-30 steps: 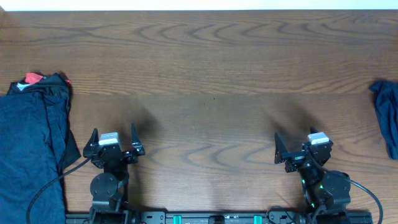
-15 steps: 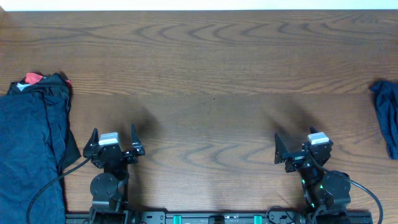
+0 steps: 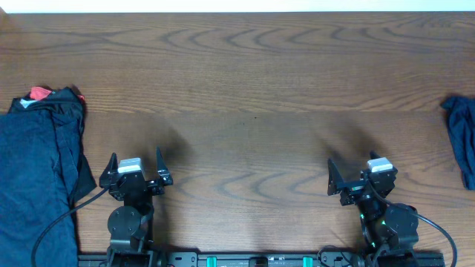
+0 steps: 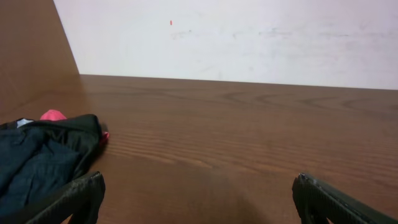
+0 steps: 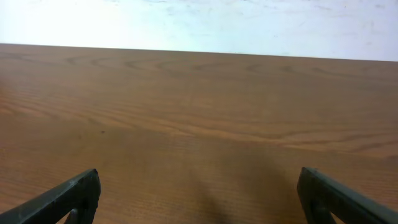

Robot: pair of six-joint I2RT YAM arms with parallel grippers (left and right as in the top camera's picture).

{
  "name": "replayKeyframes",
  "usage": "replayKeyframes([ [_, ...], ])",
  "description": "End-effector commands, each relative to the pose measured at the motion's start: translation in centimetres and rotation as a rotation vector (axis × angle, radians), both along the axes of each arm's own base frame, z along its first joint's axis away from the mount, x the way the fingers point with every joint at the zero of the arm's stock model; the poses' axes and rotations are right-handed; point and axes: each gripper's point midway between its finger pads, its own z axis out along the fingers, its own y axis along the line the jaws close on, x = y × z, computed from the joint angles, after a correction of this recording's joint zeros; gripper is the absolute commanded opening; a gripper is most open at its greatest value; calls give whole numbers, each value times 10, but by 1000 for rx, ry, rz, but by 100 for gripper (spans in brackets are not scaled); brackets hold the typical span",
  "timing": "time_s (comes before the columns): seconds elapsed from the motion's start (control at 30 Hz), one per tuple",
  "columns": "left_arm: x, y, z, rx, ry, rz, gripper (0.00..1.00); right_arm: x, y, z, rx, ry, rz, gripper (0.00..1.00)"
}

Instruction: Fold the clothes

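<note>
A pile of dark navy clothes lies at the table's left edge, with a red piece showing at its far end. The pile and the red piece also show at the left of the left wrist view. Another navy garment lies at the right edge, partly cut off. My left gripper is open and empty near the front, just right of the pile; it also shows in the left wrist view. My right gripper is open and empty at the front right, over bare wood.
The wooden table stretches between the two arms to a white wall at the back. A black cable runs from the left gripper over the navy pile.
</note>
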Motion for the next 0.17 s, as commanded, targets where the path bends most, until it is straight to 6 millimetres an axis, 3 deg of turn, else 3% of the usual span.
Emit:
replayKeyframes([
  [0.0, 1, 0, -17, -5, 35, 2, 98, -1, 3, 0, 2, -1, 15, 99],
  [0.13, 1, 0, -17, -5, 35, 2, 98, -1, 3, 0, 2, -1, 15, 99],
])
